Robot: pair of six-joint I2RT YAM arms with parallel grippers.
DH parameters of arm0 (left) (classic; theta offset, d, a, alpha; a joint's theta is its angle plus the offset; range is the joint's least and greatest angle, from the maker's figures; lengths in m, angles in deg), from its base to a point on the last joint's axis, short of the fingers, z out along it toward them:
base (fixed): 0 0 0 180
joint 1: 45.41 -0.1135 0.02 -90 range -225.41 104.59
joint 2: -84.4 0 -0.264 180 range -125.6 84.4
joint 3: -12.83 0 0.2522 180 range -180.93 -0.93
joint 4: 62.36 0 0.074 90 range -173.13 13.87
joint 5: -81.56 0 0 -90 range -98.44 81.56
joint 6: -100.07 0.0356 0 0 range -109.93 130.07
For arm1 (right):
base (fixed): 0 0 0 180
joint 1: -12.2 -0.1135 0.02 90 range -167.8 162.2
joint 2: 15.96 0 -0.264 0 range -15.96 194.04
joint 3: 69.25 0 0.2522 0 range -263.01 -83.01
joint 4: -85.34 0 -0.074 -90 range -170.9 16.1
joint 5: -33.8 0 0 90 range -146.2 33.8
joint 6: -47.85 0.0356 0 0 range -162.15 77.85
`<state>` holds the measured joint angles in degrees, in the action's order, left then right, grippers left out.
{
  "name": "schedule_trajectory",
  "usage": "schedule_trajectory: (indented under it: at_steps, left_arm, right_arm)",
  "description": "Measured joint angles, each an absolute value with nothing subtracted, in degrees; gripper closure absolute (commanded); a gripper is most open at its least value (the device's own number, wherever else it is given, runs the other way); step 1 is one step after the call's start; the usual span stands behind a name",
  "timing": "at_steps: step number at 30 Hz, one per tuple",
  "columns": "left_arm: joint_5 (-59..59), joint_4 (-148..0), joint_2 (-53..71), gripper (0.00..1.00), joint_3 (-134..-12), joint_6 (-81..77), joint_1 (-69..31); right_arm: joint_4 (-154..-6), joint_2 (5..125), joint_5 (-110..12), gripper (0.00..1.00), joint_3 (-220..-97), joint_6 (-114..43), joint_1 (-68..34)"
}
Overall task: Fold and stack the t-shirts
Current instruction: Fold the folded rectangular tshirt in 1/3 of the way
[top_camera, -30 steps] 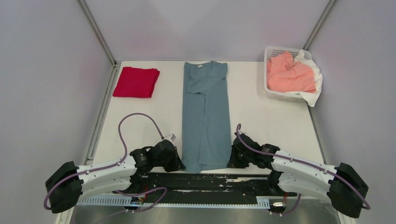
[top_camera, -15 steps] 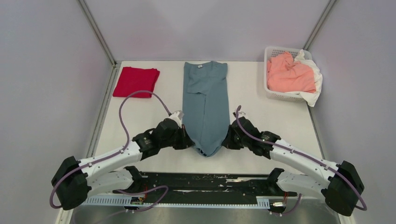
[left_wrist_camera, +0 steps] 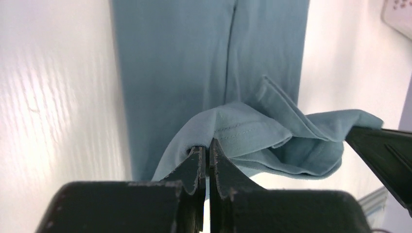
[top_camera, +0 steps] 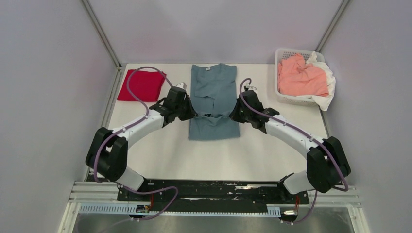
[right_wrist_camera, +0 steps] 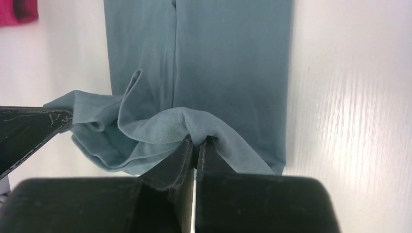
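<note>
The teal-blue t-shirt [top_camera: 214, 99] lies lengthwise at the table's middle, its near end lifted and carried back over itself. My left gripper [top_camera: 190, 114] is shut on the hem's left corner [left_wrist_camera: 228, 128]. My right gripper [top_camera: 234, 115] is shut on the hem's right corner [right_wrist_camera: 180, 124]. The hem sags between them. A folded red t-shirt [top_camera: 141, 85] lies at the far left; its edge shows in the right wrist view [right_wrist_camera: 17, 10]. A salmon-pink t-shirt [top_camera: 301, 76] sits in the basket.
A white perforated basket [top_camera: 293, 100] stands at the far right, white cloth [top_camera: 328, 99] hanging over its right rim. Metal frame posts rise at the far corners. A black rail runs along the near table edge [top_camera: 214, 187].
Both grippers moved from the near edge toward the far side, carrying the teal shirt's hem up and back, so the shirt now lies doubled over its middle.
</note>
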<state>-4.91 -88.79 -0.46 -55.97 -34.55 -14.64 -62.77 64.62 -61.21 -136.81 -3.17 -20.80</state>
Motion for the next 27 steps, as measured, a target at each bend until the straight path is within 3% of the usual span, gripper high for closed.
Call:
schedule_trajectory:
  at_steps: [21,25,27]
  left_arm:
    - [-1.8,-94.1,-25.4,0.98,-81.4,-26.0,-24.1]
    - [-1.1,-95.0,-27.9,0.86,-82.9,-25.2,-24.4]
    - [-0.7,-95.3,-29.1,0.71,-84.0,-24.9,-24.7]
  right_arm:
    - [-65.4,86.0,-60.6,0.99,-153.3,-7.1,-12.6]
    - [-65.5,88.2,-60.2,0.91,-154.9,-7.4,-11.7]
    - [-65.5,89.5,-60.0,0.85,-155.7,-7.7,-11.3]
